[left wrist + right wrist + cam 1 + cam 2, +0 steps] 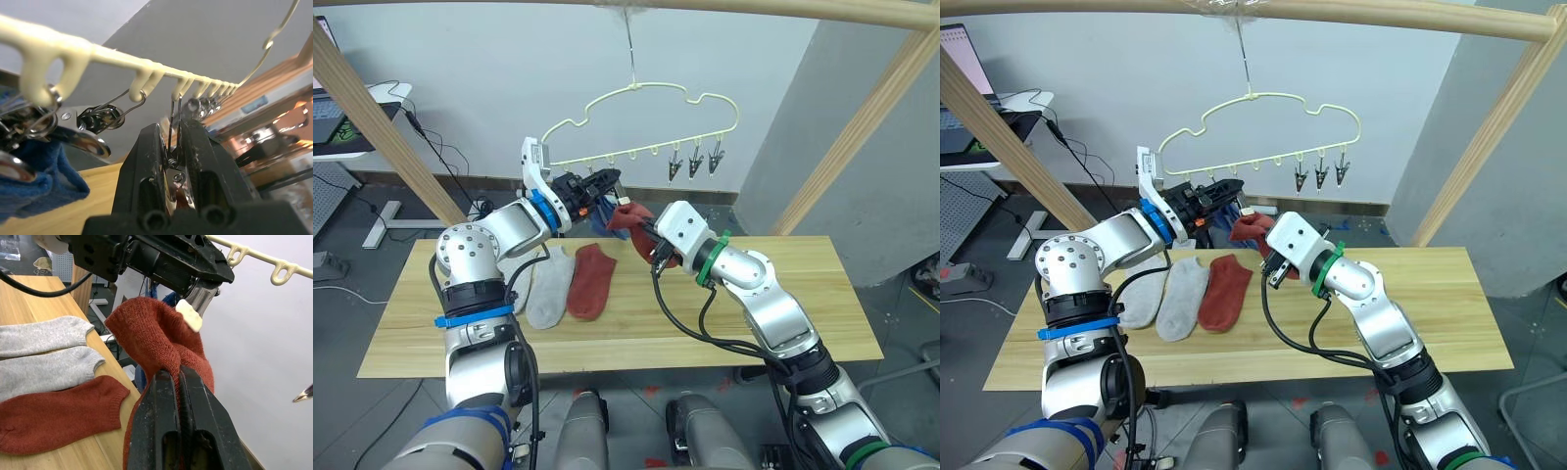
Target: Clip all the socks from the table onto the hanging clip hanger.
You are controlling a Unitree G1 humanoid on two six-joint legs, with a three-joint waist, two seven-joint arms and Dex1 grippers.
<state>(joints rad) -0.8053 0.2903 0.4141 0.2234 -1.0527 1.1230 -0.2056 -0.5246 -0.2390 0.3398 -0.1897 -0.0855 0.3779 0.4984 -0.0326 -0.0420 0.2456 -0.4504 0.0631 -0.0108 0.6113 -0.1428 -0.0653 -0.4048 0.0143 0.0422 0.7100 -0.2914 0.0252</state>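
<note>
end effectors both closed: right end effector (178, 374) grips rust sock (151, 335), left end effector (169, 147) squeezes clip (172, 161).

- the left arm is raised and bent inward, the left gripper (607, 182) pointed toward the right one, its fingers (146, 171) squeezed on a clip (172, 161).
- the right arm is reached up and across, the right gripper (178, 374) clamped on a red sock (156, 340).
</note>
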